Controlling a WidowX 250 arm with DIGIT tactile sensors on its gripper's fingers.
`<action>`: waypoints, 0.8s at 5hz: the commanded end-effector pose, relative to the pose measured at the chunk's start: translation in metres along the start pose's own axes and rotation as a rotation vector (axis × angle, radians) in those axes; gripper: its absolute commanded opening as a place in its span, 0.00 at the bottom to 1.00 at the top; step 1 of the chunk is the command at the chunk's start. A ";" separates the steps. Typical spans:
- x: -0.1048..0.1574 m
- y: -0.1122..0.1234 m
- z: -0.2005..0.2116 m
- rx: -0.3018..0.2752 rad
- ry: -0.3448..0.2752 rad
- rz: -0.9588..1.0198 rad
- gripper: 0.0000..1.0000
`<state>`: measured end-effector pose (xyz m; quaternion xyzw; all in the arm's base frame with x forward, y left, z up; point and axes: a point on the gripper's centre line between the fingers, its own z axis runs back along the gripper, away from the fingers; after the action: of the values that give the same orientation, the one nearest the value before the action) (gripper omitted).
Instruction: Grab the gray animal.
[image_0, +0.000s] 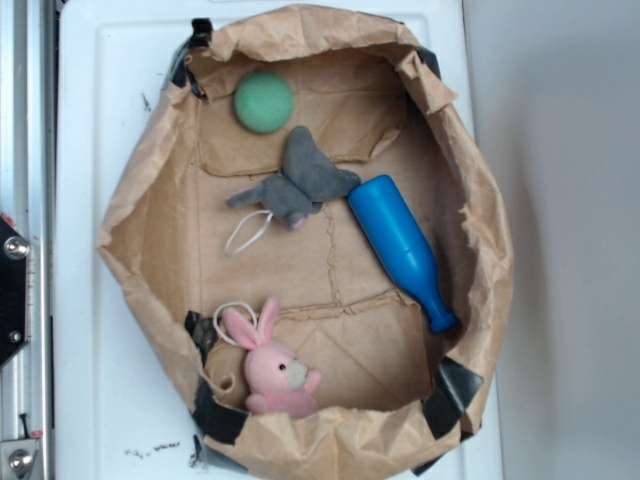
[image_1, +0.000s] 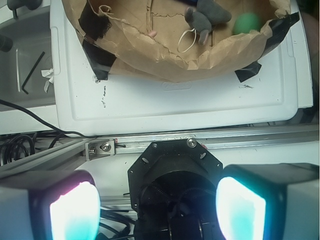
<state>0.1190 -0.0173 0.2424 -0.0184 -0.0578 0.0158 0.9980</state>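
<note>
You see a white tray (image_0: 110, 420) filling most of the exterior view, and on it sits a shallow nest of crumpled brown paper (image_0: 140, 200), its rim patched with black tape at several corners. The arm itself is cut off in that view: only a dark piece of hardware shows at the left edge, about 9 o'clock. In the wrist view the gripper (image_1: 157, 207) sits at 6 o'clock, well back from the paper nest, over the metal rail at the tray's edge. Its two fingers (image_1: 240, 207) are spread wide, glowing teal and pink on their inner faces, with nothing between them; their tips run out of the picture, so you cannot see how they end.

Inside the nest, the largest thing is a blue bowling pin (image_0: 400, 245) lying at about 3 o'clock, neck pointing toward 5 o'clock. Just beside its fat end, near the centre, lies the gray animal (image_0: 295, 185): dark gray plush, big flat ears splayed out, a thin white string loop trailing toward 7 o'clock. You cannot make out its face. In the wrist view it is cropped by the top edge.

A pink bunny (image_0: 275, 370) sits at 6 o'clock against the near wall, well apart from the gray one. A green ball (image_0: 263, 100) rests at 12 o'clock, near the gray ears but not touching.
</note>
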 end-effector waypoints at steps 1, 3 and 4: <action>0.000 0.000 0.000 0.000 0.000 0.000 1.00; 0.081 0.018 -0.017 0.028 -0.126 0.053 1.00; 0.107 0.038 -0.038 0.038 -0.138 0.125 1.00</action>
<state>0.2252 0.0206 0.2006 -0.0039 -0.0966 0.0769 0.9923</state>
